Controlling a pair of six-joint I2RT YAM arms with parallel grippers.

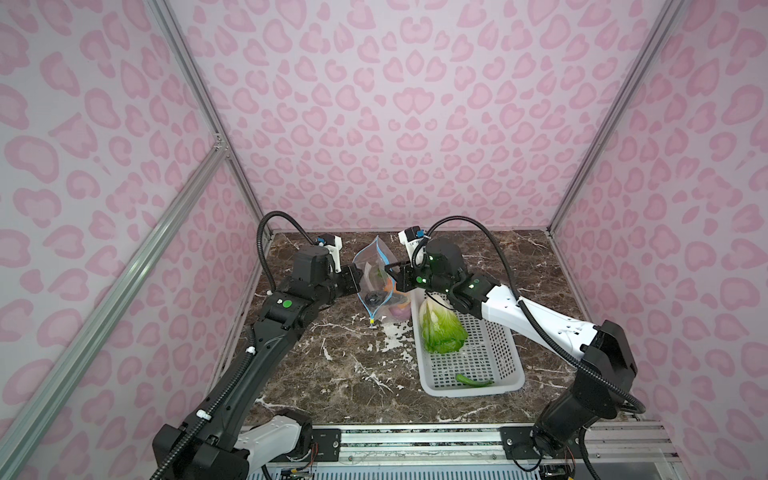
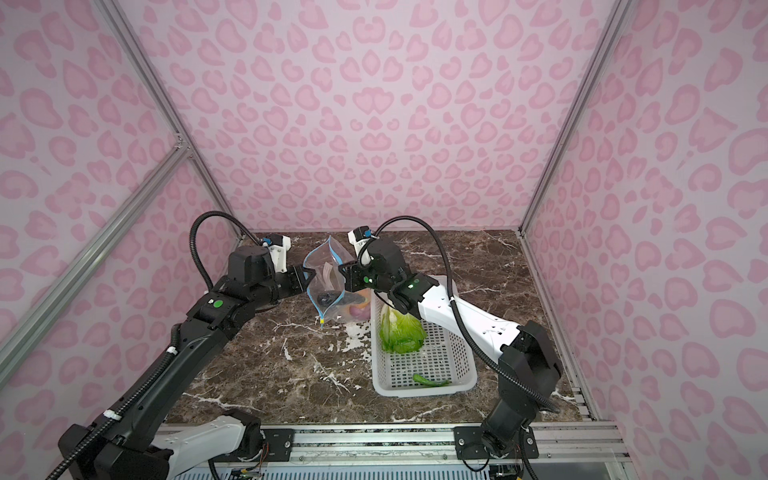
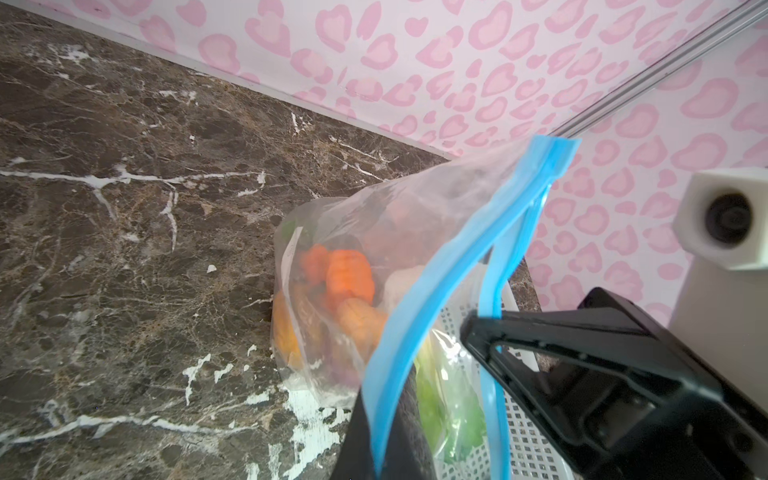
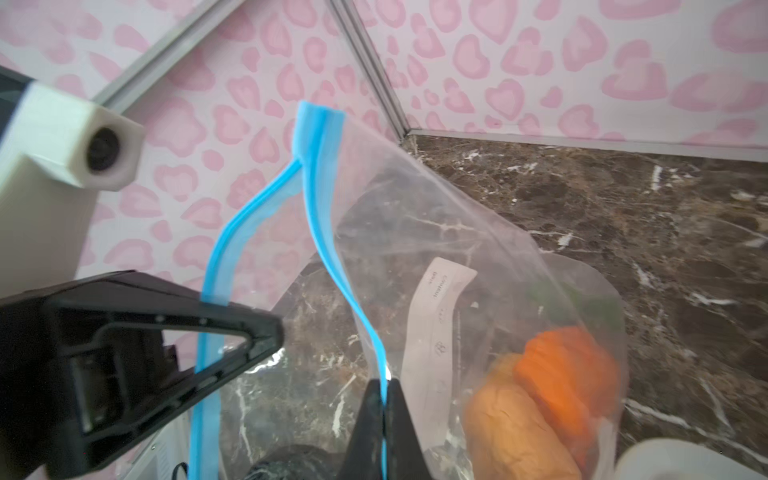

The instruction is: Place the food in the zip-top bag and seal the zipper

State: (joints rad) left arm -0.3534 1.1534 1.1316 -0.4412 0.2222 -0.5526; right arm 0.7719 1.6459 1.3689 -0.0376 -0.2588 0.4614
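Task partly complete. The bag (image 1: 371, 266) sits on the table (image 1: 332, 374) just beside the far end of the basket (image 1: 498, 353), its mouth spread open between the 2 tools. The left tool (image 1: 356, 277) is clamped tight on 1 lip of the zipper (image 3: 415, 316). The right tool (image 1: 390, 270) is clamped tight on the opposite lip, as both wrist views confirm. The zipper is unsealed, and its lips meet only at the ends. Bag contents: carrot (image 3: 349, 278), potato (image 4: 511, 424), onion (image 1: 399, 311), dark cucumber (image 1: 376, 297), and further orange and green items, partly hidden. Basket contents: 1 cabbage (image 1: 440, 328) and 1 green piece (image 1: 473, 381), both loose and touched by neither tool. Judgement: most food is bagged; 2 items stay in the basket, and the zipper must be run shut. Both tools are occupied.
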